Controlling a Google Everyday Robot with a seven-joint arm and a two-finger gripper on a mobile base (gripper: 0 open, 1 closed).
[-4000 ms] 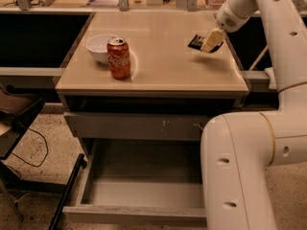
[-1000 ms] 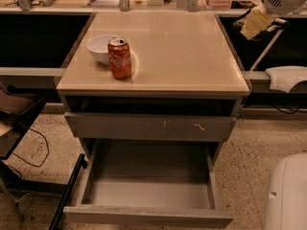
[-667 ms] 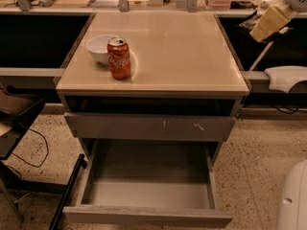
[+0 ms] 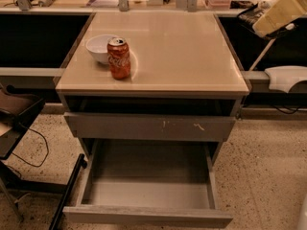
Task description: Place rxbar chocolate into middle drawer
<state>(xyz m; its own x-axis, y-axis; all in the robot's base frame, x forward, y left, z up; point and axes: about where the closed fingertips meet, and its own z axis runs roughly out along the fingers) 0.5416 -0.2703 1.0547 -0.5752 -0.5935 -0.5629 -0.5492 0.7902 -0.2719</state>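
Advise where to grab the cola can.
Grip the cola can round its mid-body, from the front or right: it stands upright, and the white bowl crowds its rear left. The gripper hangs far right, past the edge of the tabletop.

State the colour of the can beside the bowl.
The cola can is red with white script, seen in the camera view. The gripper hangs upper right.

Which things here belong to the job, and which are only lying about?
Job: middle drawer, pulled open below; gripper, top right beside the table; rxbar chocolate not clearly seen.
Lying about: red cola can, white bowl, scratched drawer front.
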